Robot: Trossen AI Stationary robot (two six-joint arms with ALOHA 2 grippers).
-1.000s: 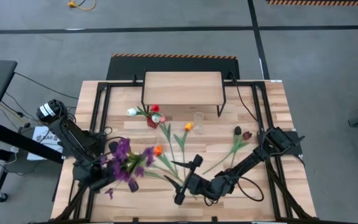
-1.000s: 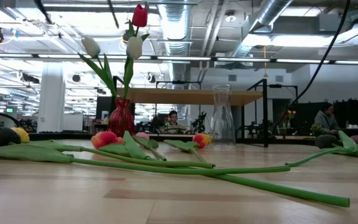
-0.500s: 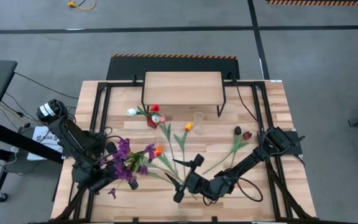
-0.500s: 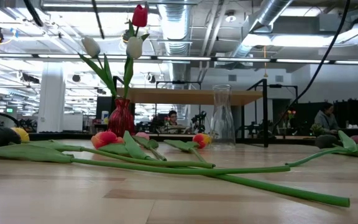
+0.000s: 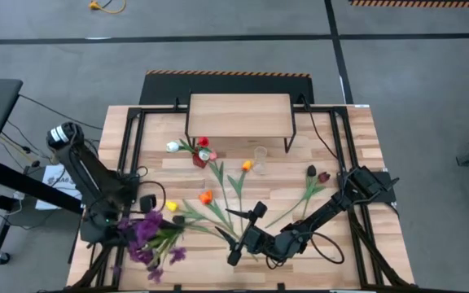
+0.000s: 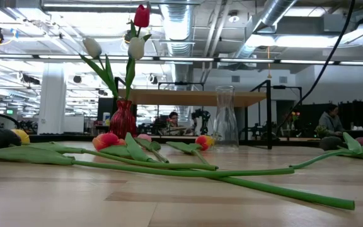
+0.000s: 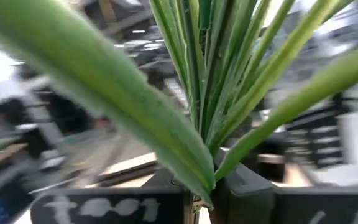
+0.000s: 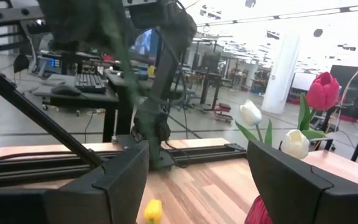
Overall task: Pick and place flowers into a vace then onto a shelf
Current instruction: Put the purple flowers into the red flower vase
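Note:
My left gripper (image 5: 127, 232) is near the table's near-left corner, shut on a bunch of purple sprigs (image 5: 150, 238). A red vase (image 5: 200, 160) holds a red tulip (image 5: 203, 142) and two white ones. It stands just in front of the shelf (image 5: 239, 115). A clear glass vase (image 5: 260, 155) stands to its right. Loose orange, yellow and maroon tulips lie by their stems across the middle planks. My right gripper (image 5: 247, 234) waits open near the near edge, facing the red vase (image 8: 260, 214). In the low view the red vase (image 6: 123, 118) and glass vase (image 6: 225, 117) stand upright. My left gripper (image 7: 199, 202) pinches the sprig bunch by its green stems (image 7: 205, 134) between the two fingers. Stems and long leaves fan out away from the fingers. In the high view the purple heads (image 5: 155, 244) point toward the table's near edge, away from the gripper.
Black metal rails (image 5: 137, 138) run along both sides of the plank table. Long green stems (image 6: 219, 173) cross the table's middle. An orange tulip (image 5: 247, 165) lies close to the glass vase, and maroon tulips (image 5: 316, 173) lie right of centre. People sit at desks in the room beyond.
My left arm has swung toward the table's near-left corner and carried the purple sprigs with it. The bunch has moved off the loose tulips in the middle to the near edge. A yellow tulip that it covered now shows. My right arm has kept still.

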